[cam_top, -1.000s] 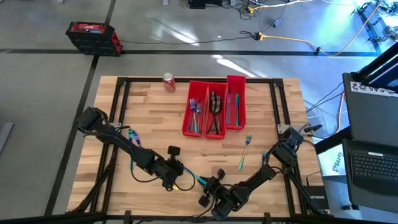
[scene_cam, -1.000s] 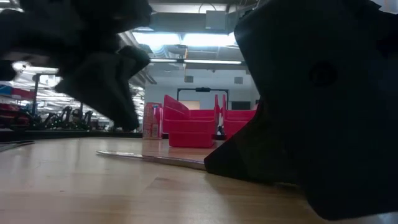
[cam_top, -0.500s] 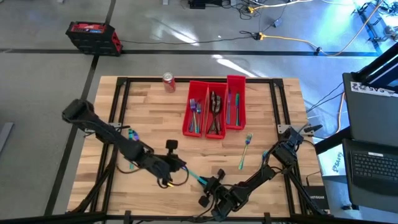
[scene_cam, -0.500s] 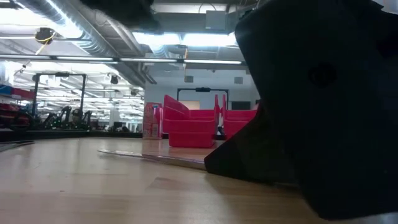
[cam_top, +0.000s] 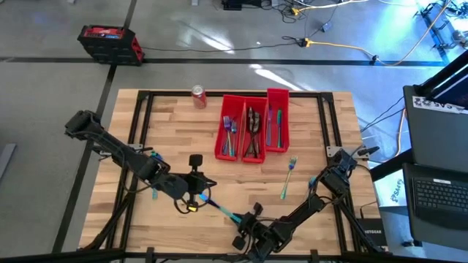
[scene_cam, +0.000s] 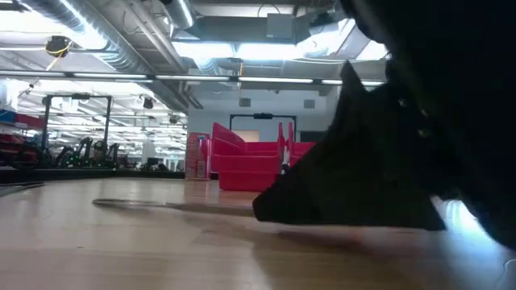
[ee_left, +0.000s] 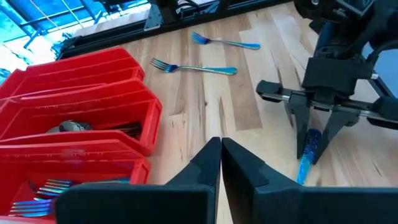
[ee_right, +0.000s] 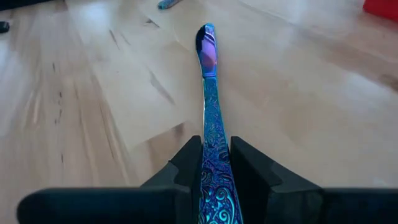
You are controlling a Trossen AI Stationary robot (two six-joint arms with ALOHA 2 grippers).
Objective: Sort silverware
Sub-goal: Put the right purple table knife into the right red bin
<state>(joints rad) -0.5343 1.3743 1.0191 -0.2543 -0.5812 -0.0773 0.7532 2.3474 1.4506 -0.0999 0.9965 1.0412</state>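
Note:
My right gripper point(cam_top: 240, 219) is low over the table's near middle. It is shut on a slim iridescent blue-purple knife point(ee_right: 208, 93) that sticks out ahead of it toward the table's left. The low view shows the knife point(scene_cam: 169, 205) close above the wood. My left gripper point(cam_top: 205, 196) is shut and empty, raised above the table just beyond the knife's free end. Its closed fingers point(ee_left: 211, 165) look toward my right gripper point(ee_left: 311, 152). Two forks point(cam_top: 288, 177) lie flat on the table at the right. More silverware lies in the three red bins point(cam_top: 252, 124). My right gripper pinches the knife's patterned handle point(ee_right: 214, 146) between its two fingers. The fingers slant down from the table's near right and lie along the knife. The knife reaches out past the fingertips, nearly level and low over the table. I cannot tell whether its far end point(ee_right: 207, 43) touches the wood.
A red soda can point(cam_top: 198, 96) stands at the far edge, left of the bins. Black frame rails point(cam_top: 142, 124) run along the table's sides. Bare wood lies between the bins and both grippers.
My left gripper has risen from the table beside the knife's free end, almost straight up, still shut. It has gone up out of the low view. My right gripper keeps its hold on the knife.

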